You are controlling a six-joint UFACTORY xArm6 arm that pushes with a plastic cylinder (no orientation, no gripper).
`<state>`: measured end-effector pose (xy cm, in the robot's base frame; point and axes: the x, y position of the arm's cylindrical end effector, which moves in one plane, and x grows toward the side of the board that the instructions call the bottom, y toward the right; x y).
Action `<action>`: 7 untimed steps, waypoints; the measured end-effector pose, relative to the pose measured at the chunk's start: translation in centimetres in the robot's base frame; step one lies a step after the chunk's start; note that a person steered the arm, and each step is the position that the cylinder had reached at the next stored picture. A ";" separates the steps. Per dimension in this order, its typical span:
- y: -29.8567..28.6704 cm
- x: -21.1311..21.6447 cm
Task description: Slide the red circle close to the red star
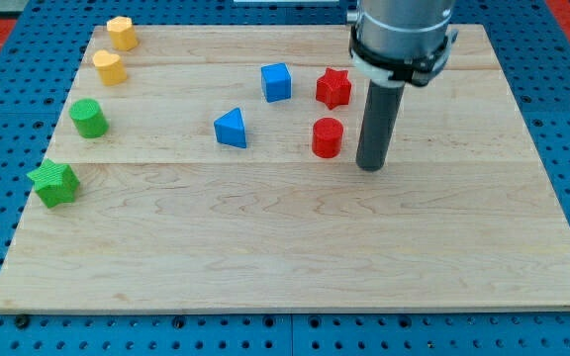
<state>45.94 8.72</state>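
Red on pale wood, the red circle (328, 136) sits just below the red star (332, 88), apart, while my tip (369, 167), a jawless rod, stands just right of the circle, seemingly poised to nudge it starward.

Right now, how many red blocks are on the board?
2. The red star sits near the view's top, right of the blue cube. The red circle lies just below it, apart from it, with my tip to its right. None looks hidden.
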 end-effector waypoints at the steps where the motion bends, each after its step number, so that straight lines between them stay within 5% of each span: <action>1: -5.7 -2.5; 2: -8.7 -5.3; 5: 0.4 -3.0; 7: -4.9 -6.3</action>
<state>39.60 3.84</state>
